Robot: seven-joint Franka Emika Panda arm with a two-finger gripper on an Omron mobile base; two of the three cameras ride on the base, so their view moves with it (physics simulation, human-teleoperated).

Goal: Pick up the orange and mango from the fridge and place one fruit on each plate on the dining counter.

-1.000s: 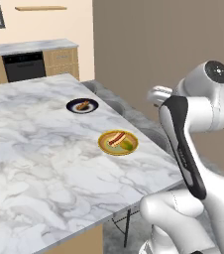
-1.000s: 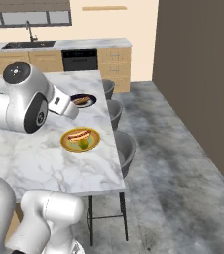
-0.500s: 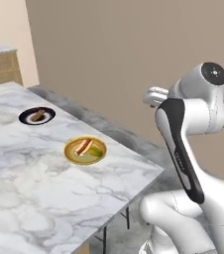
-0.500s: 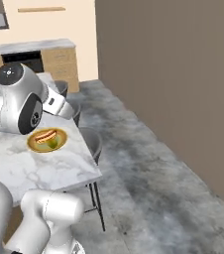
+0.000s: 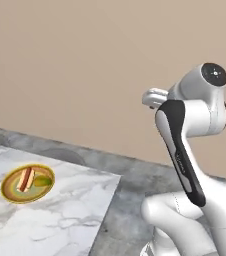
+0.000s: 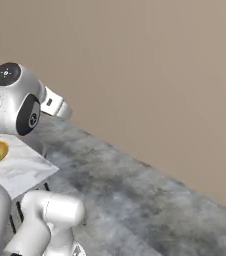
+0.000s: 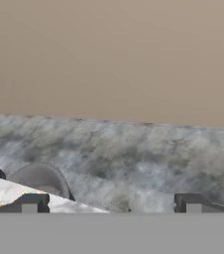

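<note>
Whole view swung right since a second ago, base turning off white-grey marbled dining counter, mustard-yellow round plate sliding to left edge, dark gripper spread wide, nothing held; probably heading for fridge.

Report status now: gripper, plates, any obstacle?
Gripper open, empty. Mustard-yellow plate on dining counter, already holding food. Plain wall ahead, nothing blocking.

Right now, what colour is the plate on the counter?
Mustard-yellow plate with a greenish centre, clearest in the left base view.
</note>
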